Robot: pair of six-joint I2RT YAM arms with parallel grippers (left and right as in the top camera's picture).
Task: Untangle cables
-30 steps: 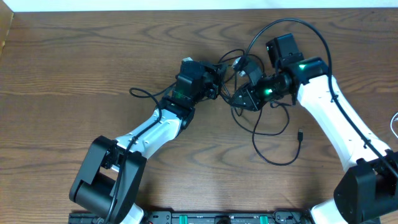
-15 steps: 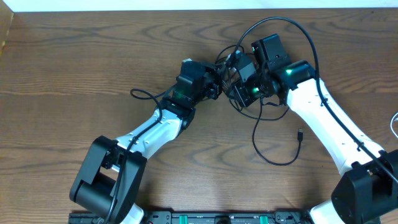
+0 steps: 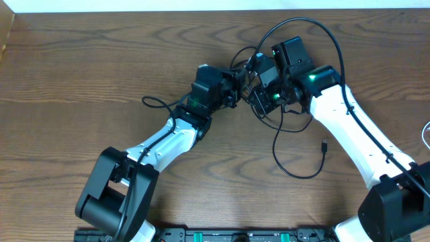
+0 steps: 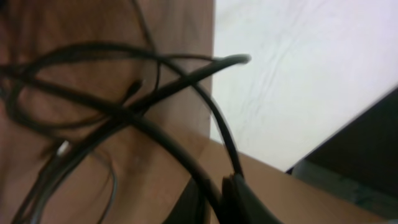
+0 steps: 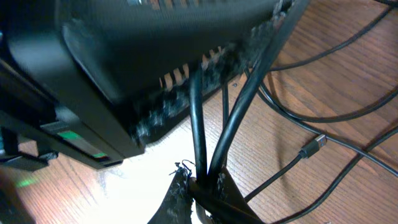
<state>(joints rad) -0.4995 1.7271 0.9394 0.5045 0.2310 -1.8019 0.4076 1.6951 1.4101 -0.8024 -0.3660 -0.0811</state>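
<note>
Over the middle of the brown wooden table (image 3: 80, 67) the two arms meet nose to nose, with a knot of thin black cables (image 3: 274, 151) bunched between them and lifted a little off the wood. The left gripper (image 3: 233, 91) reaches in from the lower left and the right gripper (image 3: 255, 91) comes in from the right, their tips just beside each other in the thick of the knot. In the right wrist view the right gripper's two dark fingers (image 5: 214, 196) are pressed together on two of the black cords (image 5: 198, 124), which rise straight up from the pinch toward the black body of the other arm close above. In the left wrist view several strands (image 4: 127, 115) cross and loop in front of the camera, and one runs down between two dark fingers (image 4: 245, 202) at the bottom edge. I cannot tell whether the left gripper is apart or clamped. From the knot a long loose loop trails down toward the near right of the table and curls back up to a small plug end (image 3: 324, 144) lying flat on the wood. Another thin strand (image 3: 153, 101) wanders off to the left beside the left arm. A thin white cord (image 3: 426, 134) peeks in at the far right edge, well apart from the tangle.
</note>
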